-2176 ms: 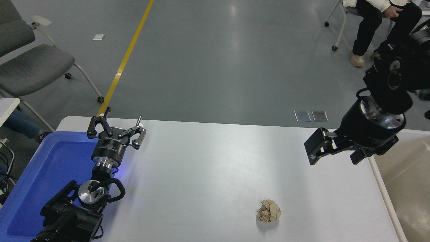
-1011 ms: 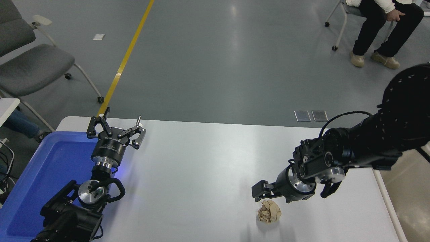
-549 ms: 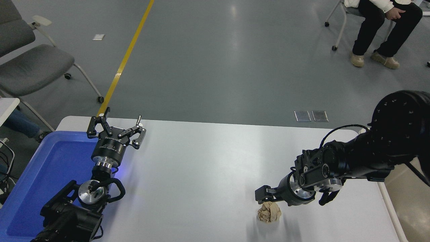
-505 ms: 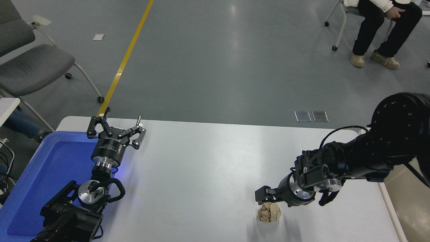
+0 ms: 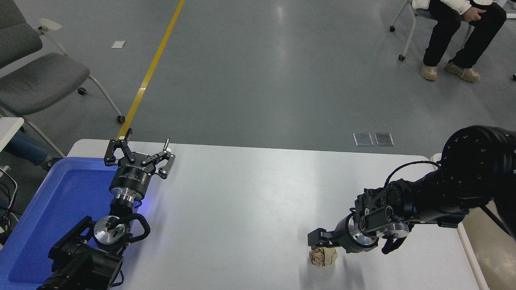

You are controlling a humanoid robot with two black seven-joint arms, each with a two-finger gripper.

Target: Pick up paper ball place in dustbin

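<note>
The tan crumpled paper ball (image 5: 323, 258) lies on the white table (image 5: 242, 201) near the front right. My right gripper (image 5: 322, 243) comes in from the right, low over the ball's top. Its jaws look open and straddle the ball's upper part; one black finger (image 5: 316, 238) shows at the ball's far left, the other is hidden. The cream dustbin (image 5: 474, 262) stands off the table's right edge, mostly behind my right arm. My left gripper (image 5: 139, 154) is parked open at the back left.
A bright blue shallow tray (image 5: 44, 217) lies at the table's left under my left arm. A person (image 5: 455, 28) sits on a chair at the top right, away from the table. A grey chair stands at the top left.
My right arm swung down and left from high above the table's right side. Its gripper sank onto the paper ball and now covers the ball's top. The ball has stayed in place.
</note>
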